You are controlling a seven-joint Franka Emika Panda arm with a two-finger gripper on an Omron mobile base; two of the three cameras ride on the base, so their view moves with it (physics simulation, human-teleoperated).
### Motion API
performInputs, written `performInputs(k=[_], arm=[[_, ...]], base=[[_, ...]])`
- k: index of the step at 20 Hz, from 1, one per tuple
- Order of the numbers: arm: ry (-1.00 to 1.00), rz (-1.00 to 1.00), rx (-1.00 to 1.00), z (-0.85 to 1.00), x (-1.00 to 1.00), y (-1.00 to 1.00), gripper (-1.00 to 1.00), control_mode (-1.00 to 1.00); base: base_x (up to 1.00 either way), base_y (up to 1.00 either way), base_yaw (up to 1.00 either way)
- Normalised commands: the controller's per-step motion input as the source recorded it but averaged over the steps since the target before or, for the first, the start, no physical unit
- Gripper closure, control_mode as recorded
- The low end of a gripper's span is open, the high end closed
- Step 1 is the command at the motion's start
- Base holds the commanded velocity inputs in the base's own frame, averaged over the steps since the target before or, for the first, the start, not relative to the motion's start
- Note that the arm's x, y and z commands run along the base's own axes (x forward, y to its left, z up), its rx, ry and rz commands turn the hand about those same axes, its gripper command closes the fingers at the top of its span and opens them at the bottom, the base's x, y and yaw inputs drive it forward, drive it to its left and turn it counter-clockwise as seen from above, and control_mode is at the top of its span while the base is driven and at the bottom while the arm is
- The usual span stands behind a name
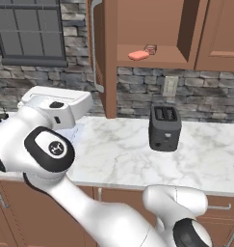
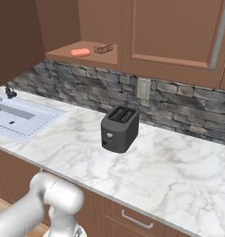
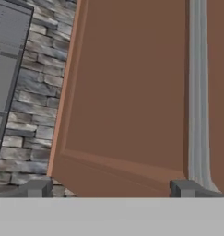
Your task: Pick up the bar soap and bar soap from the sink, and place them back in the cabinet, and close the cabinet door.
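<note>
Both soaps already lay on the open cabinet [image 1: 152, 29] shelf, so the fetching part of the task looked finished and only the closing remained. The orange bar soap [image 1: 138, 55] was a smooth, rounded flat block; just beside it, toward the back of the shelf, sat the tan-brown bar soap [image 1: 150, 48], smaller and darker at its edges. The sink [image 2: 21, 121], a pale grey-blue rectangular basin with a flat rim, appeared to hold nothing in the part that could be seen. The cabinet door [image 3: 127, 92] stood swung out, a reddish-brown wooden panel with a recessed centre and a long silver bar handle [image 3: 197, 87] running along it. The gripper [image 3: 111, 188] faced that door closely, its two dark fingertips spread wide apart with nothing between them, one tip low near the handle's line. Behind were a rough grey stone backsplash, a veined white marble counter [image 2: 155, 157] and a boxy dark toaster [image 2: 119, 128].
</note>
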Motion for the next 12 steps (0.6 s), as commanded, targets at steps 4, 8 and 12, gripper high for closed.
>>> performInputs(k=[4, 8, 12], arm=[[0.00, -0.01, 0.00, -0.02, 0.16, -0.03, -1.00, -1.00], [0.00, 0.00, 0.00, 0.00, 0.08, -0.11, -1.00, -1.00], [0.00, 0.00, 0.00, 0.00, 0.00, -0.17, -1.00, -1.00]], base=[[0.00, 0.00, 0.00], [0.00, 0.00, 0.00], [0.00, 0.00, 0.00]])
